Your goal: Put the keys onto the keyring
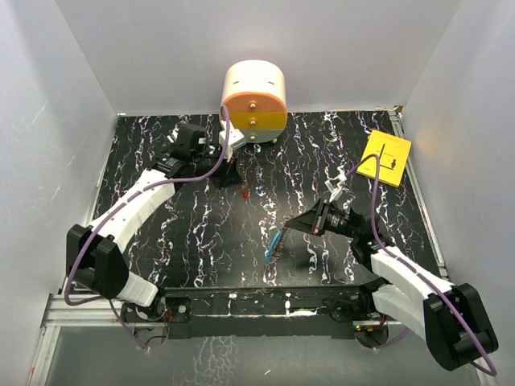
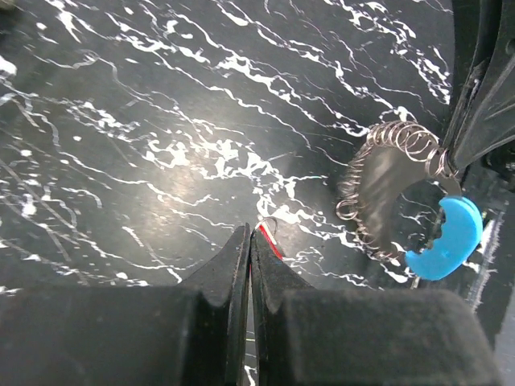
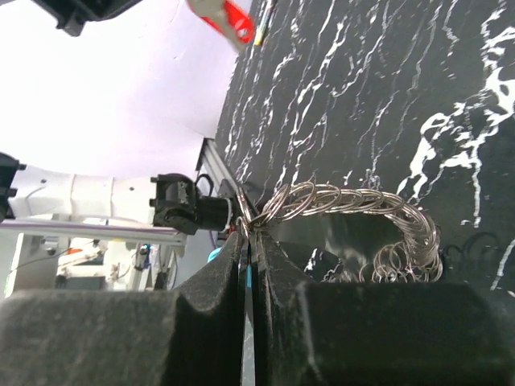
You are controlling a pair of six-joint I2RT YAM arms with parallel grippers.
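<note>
My left gripper [image 1: 232,177] is shut on a tiny red key [image 1: 243,193] and holds it above the black marbled table near the back centre. In the left wrist view the key [image 2: 270,240] pokes out beside the closed fingertips of that gripper [image 2: 249,233]. My right gripper [image 1: 304,223] is shut on the keyring [image 1: 270,248], an oval loop with a blue band and a ribbed wire coil, held on edge. The keyring [image 2: 385,193] hangs to the right of the key, apart from it. In the right wrist view the coil [image 3: 354,201] sticks out of the shut gripper [image 3: 249,233], and the red key [image 3: 231,18] shows far off.
A cream and orange drum [image 1: 254,100] stands at the back centre, just behind the left gripper. A yellow card [image 1: 385,158] lies at the back right. White walls close the table on three sides. A metal rail [image 1: 265,305] runs along the near edge.
</note>
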